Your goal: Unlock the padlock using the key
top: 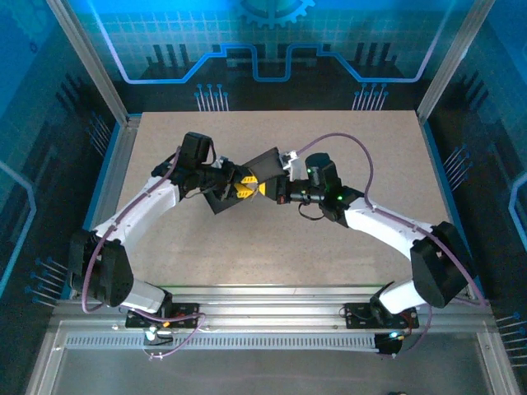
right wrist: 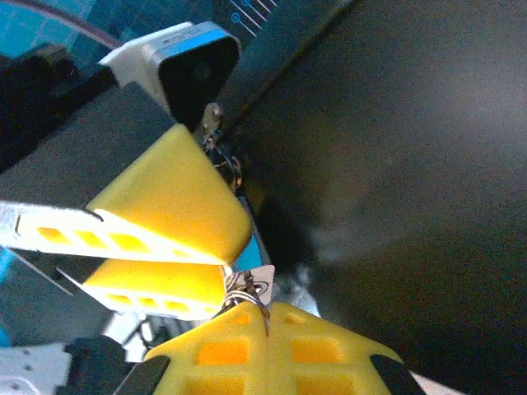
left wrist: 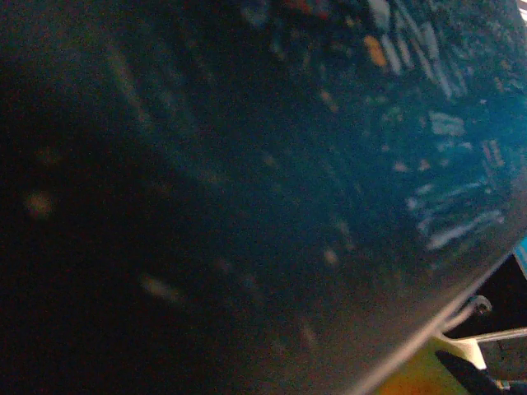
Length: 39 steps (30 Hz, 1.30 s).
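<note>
The key (right wrist: pixel 258 281) is a small silvery tab on a wire ring, and my right gripper (right wrist: pixel 265 317) is shut on it with yellow pads. The key's head lies right at the tips of my left gripper's yellow fingers (right wrist: pixel 169 216), which stand close together; what is between them is hidden. Both grippers meet at mid-table, left gripper (top: pixel 239 189) against right gripper (top: pixel 265 191). I cannot make out the padlock; a small metal clasp (right wrist: pixel 213 120) shows on the dark box. A blurred wire ring (left wrist: pixel 478 307) appears in the left wrist view.
The dark box (top: pixel 222 201) is lifted between the arms, with its lid (top: pixel 265 164) raised. The dark lid surface (left wrist: pixel 272 164) sits right against the left wrist camera. The tan tabletop (top: pixel 370 148) lies inside metal frame posts (top: pixel 90 62).
</note>
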### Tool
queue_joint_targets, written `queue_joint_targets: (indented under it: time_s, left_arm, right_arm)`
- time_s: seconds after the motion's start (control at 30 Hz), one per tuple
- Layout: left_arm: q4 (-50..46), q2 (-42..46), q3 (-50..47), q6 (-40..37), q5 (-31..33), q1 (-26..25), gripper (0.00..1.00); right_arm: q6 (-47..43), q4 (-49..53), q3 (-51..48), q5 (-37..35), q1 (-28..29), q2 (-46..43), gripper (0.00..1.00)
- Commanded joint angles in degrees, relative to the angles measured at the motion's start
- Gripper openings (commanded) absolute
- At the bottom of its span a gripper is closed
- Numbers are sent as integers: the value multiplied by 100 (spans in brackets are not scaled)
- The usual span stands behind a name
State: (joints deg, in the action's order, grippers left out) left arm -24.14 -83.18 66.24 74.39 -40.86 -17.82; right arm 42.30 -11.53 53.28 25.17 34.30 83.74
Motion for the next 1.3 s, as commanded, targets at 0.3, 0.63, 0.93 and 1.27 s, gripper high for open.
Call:
queue_joint_targets:
  time_s: [0.3, 0.63, 0.93, 1.27]
  left_arm:
    - [294, 346, 216, -189, -516, 7, 0]
    - [320, 364, 192, -111, -547, 33, 0]
    - [279, 329, 205, -110, -590, 52, 0]
    - [236, 242, 256, -113, -616, 56, 0]
  right_arm:
    - [918, 1097, 367, -469, -173, -214, 16]
    - [-268, 2093, 739, -396, -346, -428, 22]
    - [-4577, 2303, 238, -1293, -181, -1421, 26]
    - [-8940, -1521, -1773, -4313, 1326, -1542, 24]
